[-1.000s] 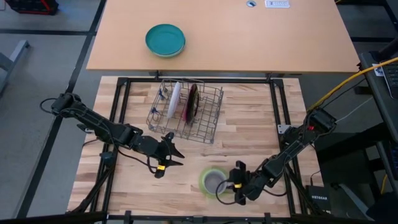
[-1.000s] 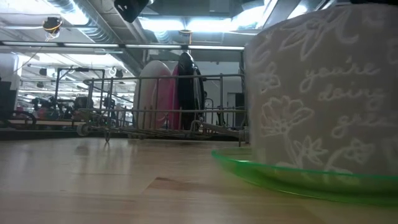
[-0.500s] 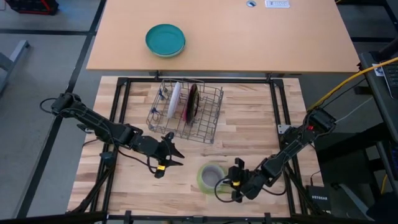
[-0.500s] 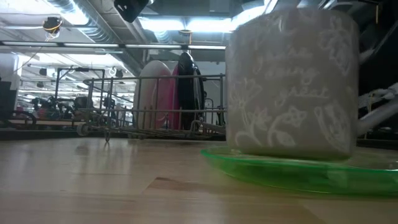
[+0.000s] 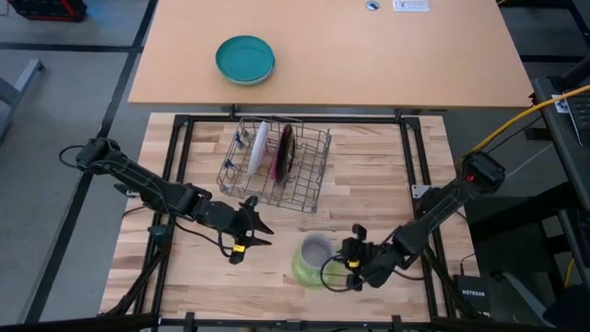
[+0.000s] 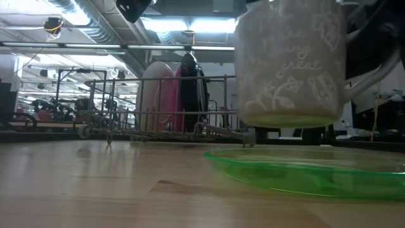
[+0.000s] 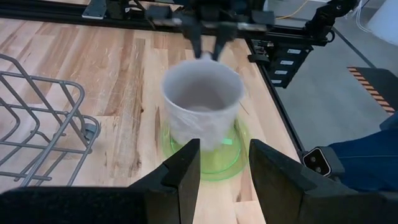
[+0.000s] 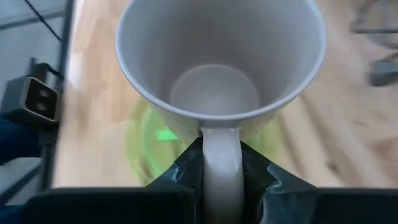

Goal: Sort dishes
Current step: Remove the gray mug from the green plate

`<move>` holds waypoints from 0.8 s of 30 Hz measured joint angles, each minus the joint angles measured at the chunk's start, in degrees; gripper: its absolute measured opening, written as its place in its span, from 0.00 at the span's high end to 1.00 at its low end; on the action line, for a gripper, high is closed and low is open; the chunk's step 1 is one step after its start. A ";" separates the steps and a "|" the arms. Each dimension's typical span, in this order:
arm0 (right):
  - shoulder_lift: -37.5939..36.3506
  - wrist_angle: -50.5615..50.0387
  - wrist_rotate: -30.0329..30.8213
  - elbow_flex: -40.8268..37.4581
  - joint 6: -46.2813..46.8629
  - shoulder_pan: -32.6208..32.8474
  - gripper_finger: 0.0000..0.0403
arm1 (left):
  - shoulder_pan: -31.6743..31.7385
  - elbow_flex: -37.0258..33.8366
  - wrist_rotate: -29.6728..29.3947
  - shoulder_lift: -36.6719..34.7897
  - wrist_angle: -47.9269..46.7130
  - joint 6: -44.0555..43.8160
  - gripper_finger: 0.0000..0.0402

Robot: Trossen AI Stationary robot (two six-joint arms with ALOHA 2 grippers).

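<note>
The small grey mug [image 5: 316, 249] hangs in the air above the lime-green saucer [image 5: 302, 269], which lies flat on the table near its front edge. My right gripper [image 5: 348, 258] is shut on the mug's handle. In the low view the mug's base [image 6: 288, 119] is clear of the saucer [image 6: 304, 172]. My left gripper [image 5: 251, 231] is open and empty, to the left of the saucer. The white plate [image 5: 259, 148] and the magenta plate [image 5: 284, 152] stand on edge in the wire rack [image 5: 309, 175]. My right gripper pinches the mug's handle [image 8: 221, 155] between its two fingers [image 8: 186, 169], one on each flat side. The fingers come slanting down from the table's right side. The mug is upright, mouth up, lifted clear of the saucer.
The teal bowl [image 5: 245, 59] sits on the far tan table, beyond the rack. Bare wood lies between the rack and the saucer and to the right of the rack. A black frame [image 5: 415, 157] edges the work table.
My right gripper has risen with the grey mug, which stood on the green saucer a second ago and now hangs upright clear of it. The saucer has stayed on the table.
</note>
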 joint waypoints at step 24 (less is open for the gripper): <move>-14.08 -41.58 -2.31 0.04 -4.98 -19.19 0.86 | 0.11 0.00 0.00 0.00 -0.01 0.02 0.68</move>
